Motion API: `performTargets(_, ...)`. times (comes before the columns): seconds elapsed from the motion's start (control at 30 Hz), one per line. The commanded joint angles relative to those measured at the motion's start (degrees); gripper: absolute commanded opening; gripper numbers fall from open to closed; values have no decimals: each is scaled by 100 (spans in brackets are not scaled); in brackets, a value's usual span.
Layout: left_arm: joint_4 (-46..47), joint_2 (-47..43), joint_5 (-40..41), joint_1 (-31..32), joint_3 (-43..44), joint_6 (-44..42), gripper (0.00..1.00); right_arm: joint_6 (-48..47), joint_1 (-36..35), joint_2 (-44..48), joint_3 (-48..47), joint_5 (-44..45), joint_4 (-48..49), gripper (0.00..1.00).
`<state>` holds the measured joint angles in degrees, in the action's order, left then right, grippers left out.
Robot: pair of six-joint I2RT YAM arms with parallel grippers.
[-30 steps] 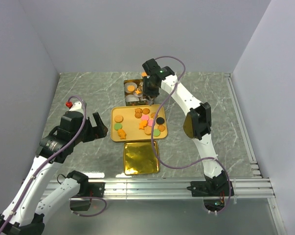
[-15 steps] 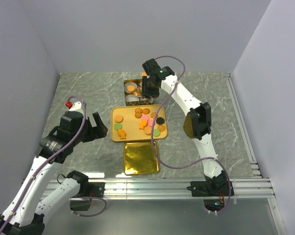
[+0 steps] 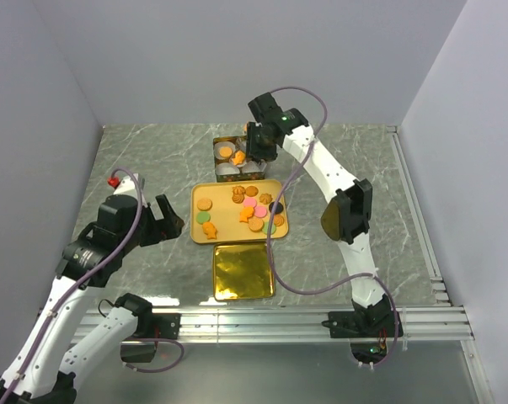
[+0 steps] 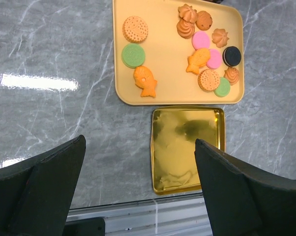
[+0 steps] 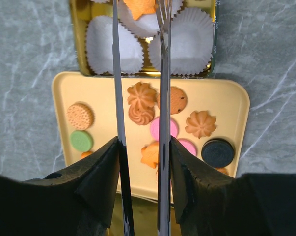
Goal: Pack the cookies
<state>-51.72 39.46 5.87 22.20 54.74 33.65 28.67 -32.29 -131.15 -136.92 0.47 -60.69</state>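
Several cookies [image 3: 252,210] lie on a tan tray [image 3: 224,220]: round tan, green, pink and black discs, swirls and orange fish shapes [image 4: 146,81]. Behind it stands a gold tin [image 5: 76,29] lined with white paper cups [image 5: 187,46]; an orange cookie [image 5: 138,6] lies in one. My right gripper [image 5: 144,142] hovers over the tin's right side, shut on metal tweezers [image 5: 162,73]. Their blades stand apart with nothing between them, and their tips run out of the top of the view. My left gripper [image 4: 139,142] is open and empty, left of the tray.
A gold tin lid [image 3: 243,271] lies open side up just in front of the tray. An aluminium rail [image 3: 279,320] runs along the table's near edge. White walls stand on the left, back and right.
My right arm has lifted a little over the tin. The left arm has hardly moved.
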Motion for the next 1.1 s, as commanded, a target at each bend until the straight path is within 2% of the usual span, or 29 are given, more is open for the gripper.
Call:
performTargets(0.0,136,-132,55,-22,63,-43,99,-54,-154,678,-107,85,-22,49)
performTargets(0.23,101,-211,90,-22,54,-16,99,-221,-698,1205,323,330,-242,48)
performTargets(0.73,66,-457,99,-22,45,-16,100,-195,-2236,2242,1879,972,-743,48)
performTargets(0.87,66,-518,99,-22,28,-8,99,-98,-2492,2322,2222,1008,-822,49)
performTargets(1.07,57,-527,116,-22,28,-7,99,-28,-2747,2173,2258,981,-997,49)
